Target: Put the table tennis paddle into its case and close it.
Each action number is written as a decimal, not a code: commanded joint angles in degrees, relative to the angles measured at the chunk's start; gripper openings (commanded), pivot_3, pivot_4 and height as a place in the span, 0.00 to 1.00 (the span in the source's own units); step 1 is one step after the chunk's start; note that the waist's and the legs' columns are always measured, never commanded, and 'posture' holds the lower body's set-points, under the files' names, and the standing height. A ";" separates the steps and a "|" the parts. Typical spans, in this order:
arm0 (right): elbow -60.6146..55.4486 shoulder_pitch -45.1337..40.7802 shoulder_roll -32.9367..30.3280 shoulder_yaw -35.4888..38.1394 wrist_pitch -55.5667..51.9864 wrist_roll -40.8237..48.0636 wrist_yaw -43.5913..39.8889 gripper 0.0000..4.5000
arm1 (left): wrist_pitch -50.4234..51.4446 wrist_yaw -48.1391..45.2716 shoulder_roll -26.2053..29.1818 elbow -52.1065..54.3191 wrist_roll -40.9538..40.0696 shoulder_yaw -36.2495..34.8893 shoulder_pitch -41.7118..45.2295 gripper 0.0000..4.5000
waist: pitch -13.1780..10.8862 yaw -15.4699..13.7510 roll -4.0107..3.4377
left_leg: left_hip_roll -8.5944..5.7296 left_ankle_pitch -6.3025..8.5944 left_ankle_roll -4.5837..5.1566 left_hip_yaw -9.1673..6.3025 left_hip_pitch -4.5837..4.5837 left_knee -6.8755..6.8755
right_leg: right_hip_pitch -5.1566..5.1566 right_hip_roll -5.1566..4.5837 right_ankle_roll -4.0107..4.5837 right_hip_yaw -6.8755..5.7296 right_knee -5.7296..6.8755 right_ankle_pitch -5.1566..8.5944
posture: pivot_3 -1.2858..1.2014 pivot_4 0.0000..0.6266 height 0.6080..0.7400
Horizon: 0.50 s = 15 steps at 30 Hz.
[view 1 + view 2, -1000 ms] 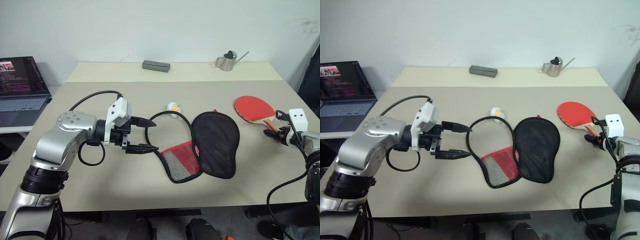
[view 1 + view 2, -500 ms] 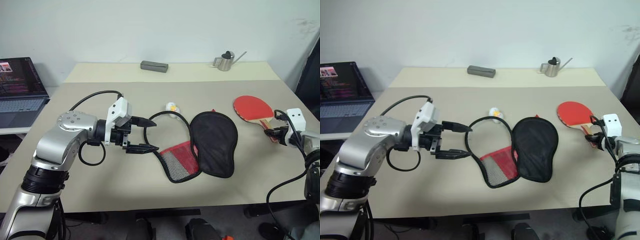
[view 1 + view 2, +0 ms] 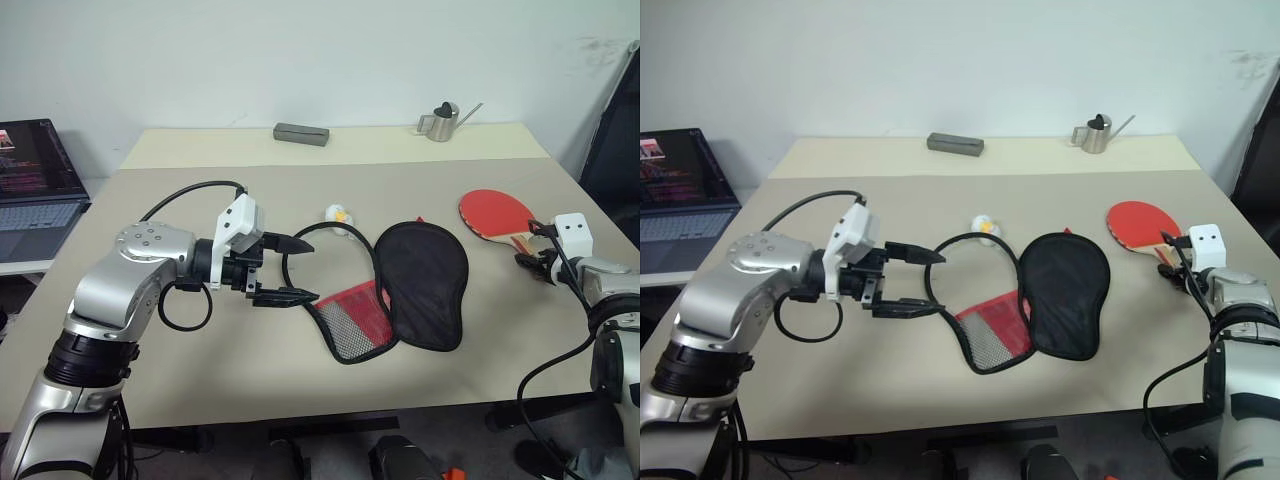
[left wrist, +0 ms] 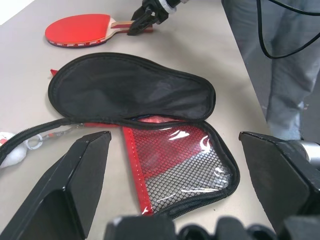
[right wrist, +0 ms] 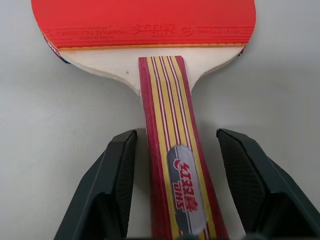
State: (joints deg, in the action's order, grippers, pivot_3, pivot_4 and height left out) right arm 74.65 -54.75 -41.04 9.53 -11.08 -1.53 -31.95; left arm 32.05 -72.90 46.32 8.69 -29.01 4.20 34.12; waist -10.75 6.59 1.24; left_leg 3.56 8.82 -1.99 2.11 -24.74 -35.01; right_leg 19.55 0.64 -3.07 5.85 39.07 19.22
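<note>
Both jaws stand open: right gripper (image 5: 172, 200) straddles the table tennis paddle (image 3: 495, 213) handle, so squeeze squarely; left gripper (image 3: 290, 270) waits beside its case (image 3: 400, 295).

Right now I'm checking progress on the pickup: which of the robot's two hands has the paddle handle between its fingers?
The right hand: its open fingers flank the paddle handle. The left hand hovers open beside the case.
</note>
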 commanded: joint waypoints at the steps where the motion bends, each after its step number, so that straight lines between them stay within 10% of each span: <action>1: 0.50 -0.66 1.79 0.59 0.37 0.50 1.35 0.57 | -0.72 0.60 -0.13 1.13 -0.47 -1.53 1.37 1.00 | 0.00 0.07 0.01 | 0.01 0.00 0.00 0.00 0.00 0.00 | 0.00 0.00 0.00 0.00 0.00 -0.01 | 0.52 0.24 1.00; 6: 0.43 -0.45 2.70 0.17 0.70 0.12 2.58 0.29 | -0.93 0.63 -0.16 0.96 -0.25 -1.46 1.41 1.00 | 0.02 0.21 0.03 | 0.01 -0.01 0.00 -0.02 0.03 0.00 | 0.00 0.03 0.02 0.03 0.00 -0.05 | 0.52 0.24 1.00; 15: -1.68 -0.98 2.97 0.45 0.55 0.61 3.98 0.27 | -2.27 2.30 -0.12 -0.40 0.70 -2.56 0.98 1.00 | 0.04 0.47 0.09 | 0.03 -0.02 0.00 -0.06 0.03 0.00 | 0.00 0.06 0.04 0.04 0.00 -0.07 | 0.52 0.24 1.00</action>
State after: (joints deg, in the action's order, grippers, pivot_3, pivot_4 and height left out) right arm 74.25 -55.05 -38.98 9.91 -10.16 -1.50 -28.13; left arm 30.91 -71.41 45.90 8.34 -28.53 4.11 34.28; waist -10.71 7.07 1.32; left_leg 3.59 8.79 -1.99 2.04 -24.72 -35.01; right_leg 19.55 0.70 -3.04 5.90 39.07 19.14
